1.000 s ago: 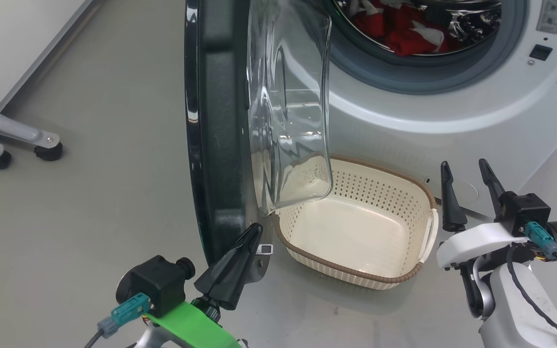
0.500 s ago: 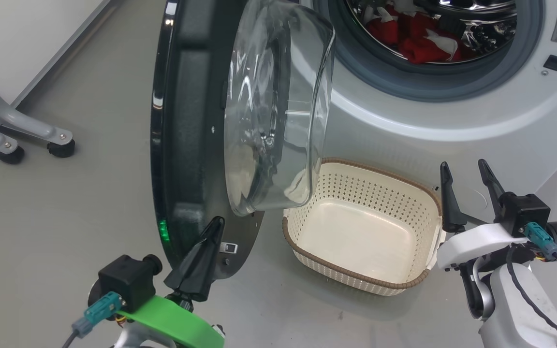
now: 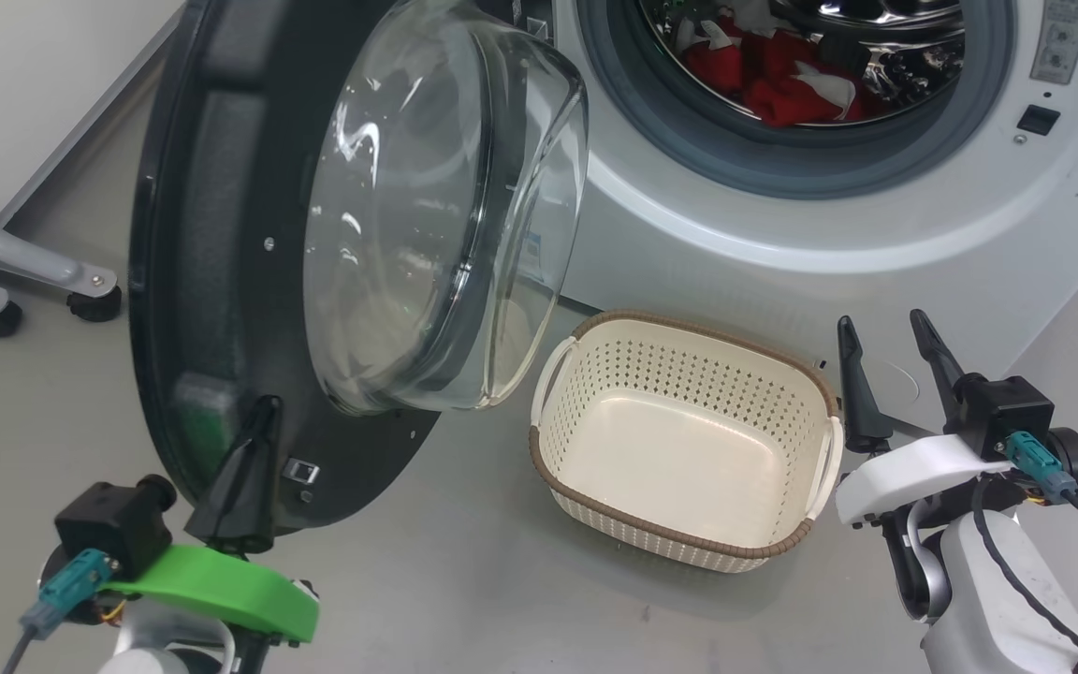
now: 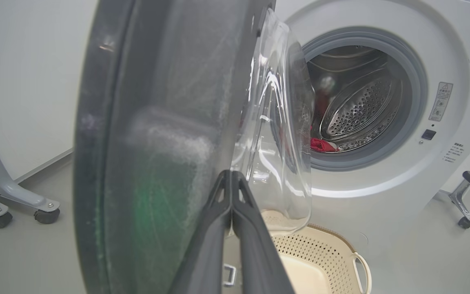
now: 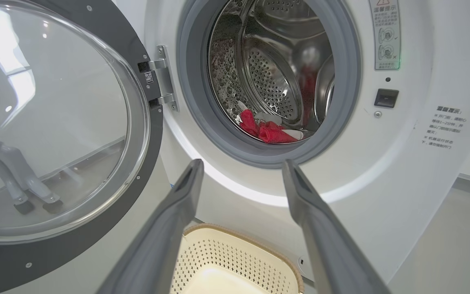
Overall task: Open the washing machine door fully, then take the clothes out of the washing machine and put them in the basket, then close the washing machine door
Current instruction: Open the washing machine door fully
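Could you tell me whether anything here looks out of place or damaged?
Nothing stands out: the cream perforated basket sits upright and empty before the white front-loading washing machine, whose black-ringed glass door stands open, red clothes inside.

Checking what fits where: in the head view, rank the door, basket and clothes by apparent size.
1. door
2. basket
3. clothes, though they lie farther off and partly hidden, so their real size is unsure.
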